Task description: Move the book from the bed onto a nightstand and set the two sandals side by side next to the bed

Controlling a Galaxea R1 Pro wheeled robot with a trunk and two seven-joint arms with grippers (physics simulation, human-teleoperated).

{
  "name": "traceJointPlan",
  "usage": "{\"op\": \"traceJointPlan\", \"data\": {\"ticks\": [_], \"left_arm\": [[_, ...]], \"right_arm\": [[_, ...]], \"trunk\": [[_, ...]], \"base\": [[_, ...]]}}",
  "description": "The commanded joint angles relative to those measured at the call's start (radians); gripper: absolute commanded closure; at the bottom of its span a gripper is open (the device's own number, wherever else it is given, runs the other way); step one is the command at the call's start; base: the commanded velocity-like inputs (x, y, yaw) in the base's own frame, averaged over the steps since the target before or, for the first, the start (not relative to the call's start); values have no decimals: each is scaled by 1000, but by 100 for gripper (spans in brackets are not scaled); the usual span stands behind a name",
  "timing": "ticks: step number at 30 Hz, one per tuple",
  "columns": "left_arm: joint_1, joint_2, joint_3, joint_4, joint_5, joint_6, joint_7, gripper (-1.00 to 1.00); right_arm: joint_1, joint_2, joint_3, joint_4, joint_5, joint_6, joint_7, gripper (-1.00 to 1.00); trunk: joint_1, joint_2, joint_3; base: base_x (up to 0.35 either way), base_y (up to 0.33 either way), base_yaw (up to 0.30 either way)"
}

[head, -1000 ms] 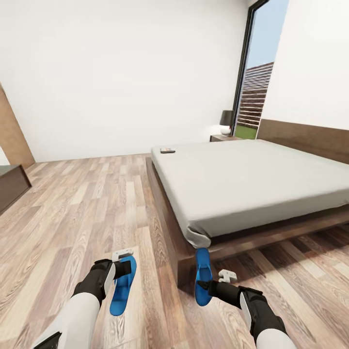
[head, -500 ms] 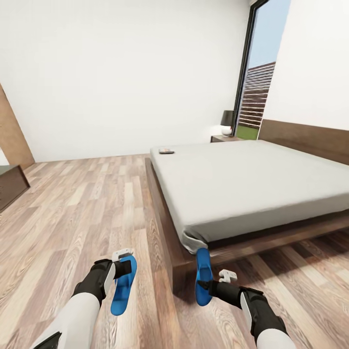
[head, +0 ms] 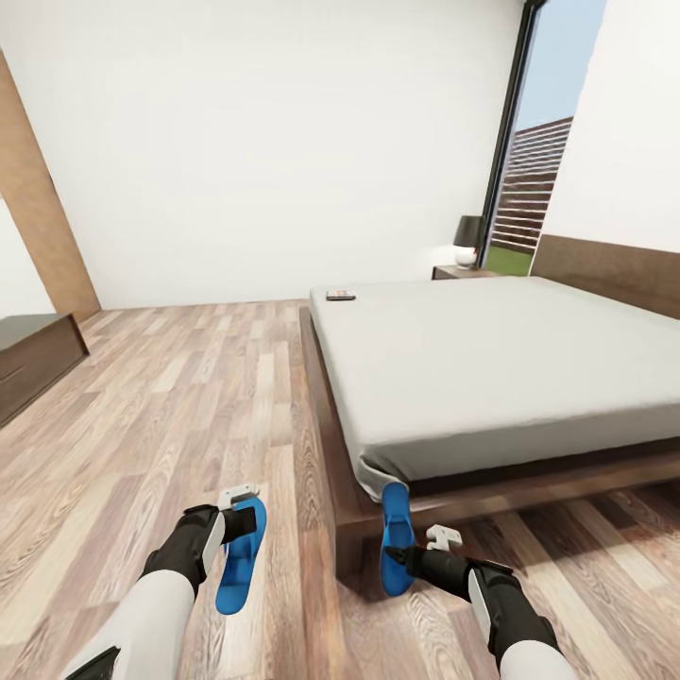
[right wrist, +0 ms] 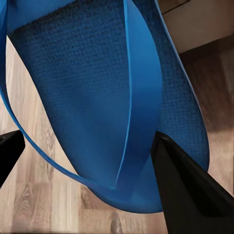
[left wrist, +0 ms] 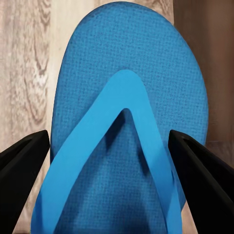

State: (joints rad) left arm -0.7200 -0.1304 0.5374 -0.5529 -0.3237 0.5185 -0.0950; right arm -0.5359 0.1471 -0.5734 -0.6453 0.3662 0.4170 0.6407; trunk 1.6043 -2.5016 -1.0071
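Note:
In the head view each gripper carries one of the two bright blue sandals above the wood floor, at the foot corner of the bed (head: 491, 359). My left gripper (head: 238, 531) is shut on the left sandal (head: 241, 567), whose sole and strap sit between black fingers (left wrist: 22, 165) in the left wrist view. My right gripper (head: 403, 557) is shut on the right sandal (head: 395, 529), which hangs just in front of the bed frame corner; the right wrist view sees it tilted (right wrist: 97, 87). The book (head: 340, 296) lies on the mattress's far left corner. A nightstand (head: 461, 273) stands beyond the bed.
A dark lamp (head: 467, 241) stands on the nightstand beside the tall window (head: 543, 179). A long low dark sideboard (head: 28, 359) stands at the left wall. Open plank floor (head: 208, 397) stretches left of the bed, and the headboard (head: 614, 274) runs along the right wall.
The whole head picture has shifted: the bed and window sit further right and more of the left wall shows, so the camera moved. Both grippers hold their sandals as before.

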Motion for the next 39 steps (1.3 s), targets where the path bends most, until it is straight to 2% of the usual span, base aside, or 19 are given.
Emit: {"op": "traceJointPlan", "data": {"ticks": [1, 12, 39], "left_arm": [[-1, -2, 8, -2, -11, 5, -9, 100], [-1, -1, 8, -2, -11, 5, -9, 100], [-1, 1, 16, -5, -11, 5, -9, 100]], "right_arm": [[-1, 2, -8, -2, 7, 6, 10, 100], [-1, 1, -8, -2, 7, 6, 10, 100], [-1, -3, 1, -2, 15, 15, 2, 100]], "trunk": [[0, 0, -1], [0, 0, -1], [0, 0, -1]], "base": [[1, -180, 160], [0, -145, 108], [0, -5, 2]]}}
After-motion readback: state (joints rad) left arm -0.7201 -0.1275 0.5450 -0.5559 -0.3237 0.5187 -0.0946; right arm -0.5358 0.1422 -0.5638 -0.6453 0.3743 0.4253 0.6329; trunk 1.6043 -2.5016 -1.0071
